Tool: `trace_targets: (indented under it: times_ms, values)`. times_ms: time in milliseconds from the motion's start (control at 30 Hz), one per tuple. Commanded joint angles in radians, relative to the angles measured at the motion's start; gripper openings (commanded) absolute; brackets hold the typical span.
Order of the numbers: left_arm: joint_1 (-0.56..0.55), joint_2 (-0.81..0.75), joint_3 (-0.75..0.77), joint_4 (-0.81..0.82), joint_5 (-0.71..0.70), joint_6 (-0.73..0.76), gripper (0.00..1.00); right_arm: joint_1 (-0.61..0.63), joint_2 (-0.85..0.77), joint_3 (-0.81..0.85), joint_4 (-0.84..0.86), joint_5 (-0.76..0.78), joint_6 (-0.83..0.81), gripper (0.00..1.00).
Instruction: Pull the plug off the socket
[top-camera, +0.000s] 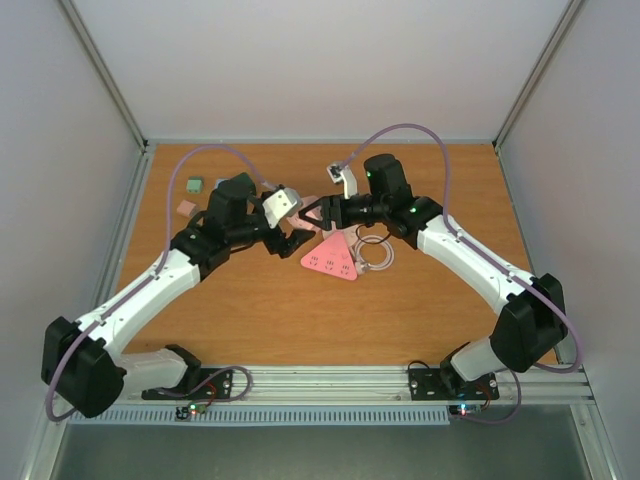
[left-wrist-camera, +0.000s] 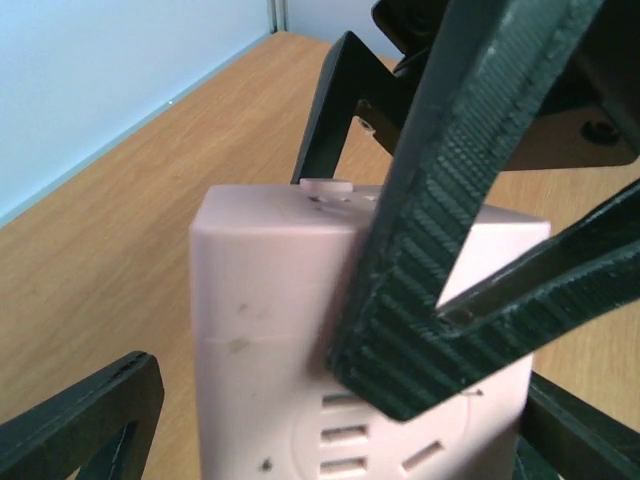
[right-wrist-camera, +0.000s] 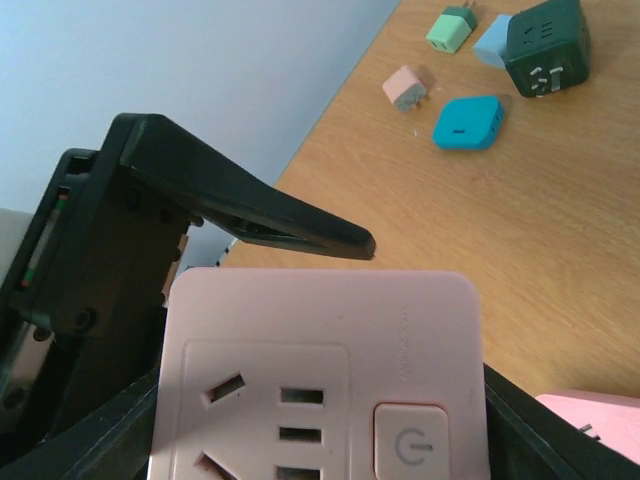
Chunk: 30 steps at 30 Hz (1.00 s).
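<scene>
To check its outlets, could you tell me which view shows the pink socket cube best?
Right wrist: the pink socket cube fills the lower middle of the frame, button visible. Left wrist is partly blocked; top shows it tiny.

The place is a robotics lab test cell: a wood-topped table (top-camera: 430, 310) is boxed in along its left, right and far edges by plain white panels (top-camera: 300, 70) set between metal corner posts (top-camera: 107, 75). An aluminium rail (top-camera: 330, 380) runs along the near edge, and bolted to it are a white-and-black left arm (top-camera: 150, 290) and right arm (top-camera: 480, 265), each trailing a lilac cable (top-camera: 420, 135). Near the far left corner lie loose samples, a green adapter (top-camera: 193, 185) and a pink adapter (top-camera: 186, 207).
</scene>
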Motion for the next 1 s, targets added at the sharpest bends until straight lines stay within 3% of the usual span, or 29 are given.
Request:
trace_targets:
  times_ms: [0, 200, 267, 400, 500, 733, 967]
  values:
    - [-0.022, 0.028, 0.046, 0.055, -0.042, 0.025, 0.81, -0.005, 0.010, 0.031, 0.050, -0.036, 0.046, 0.08]
    - [-0.023, 0.034, 0.052, 0.031, -0.088, 0.042, 0.61, -0.010, 0.017, 0.013, 0.057, -0.044, 0.091, 0.13]
    - [-0.021, 0.033, 0.044, 0.010, -0.108, 0.038, 0.56, -0.014, 0.020, 0.011, 0.056, -0.050, 0.092, 0.24]
    - [0.007, 0.036, 0.033, -0.034, -0.083, 0.008, 0.48, -0.043, 0.030, 0.021, 0.045, -0.060, 0.097, 0.55]
    - [0.048, 0.030, 0.019, -0.042, -0.065, -0.011, 0.40, -0.068, 0.041, 0.031, 0.040, -0.068, 0.099, 0.66]
    - [0.190, 0.036, 0.006, -0.103, -0.025, -0.052, 0.37, -0.116, 0.062, 0.053, -0.001, -0.064, 0.024, 0.93]
    - [0.361, 0.053, -0.012, -0.255, -0.072, -0.012, 0.37, -0.187, 0.151, 0.118, -0.163, -0.035, -0.152, 0.98]
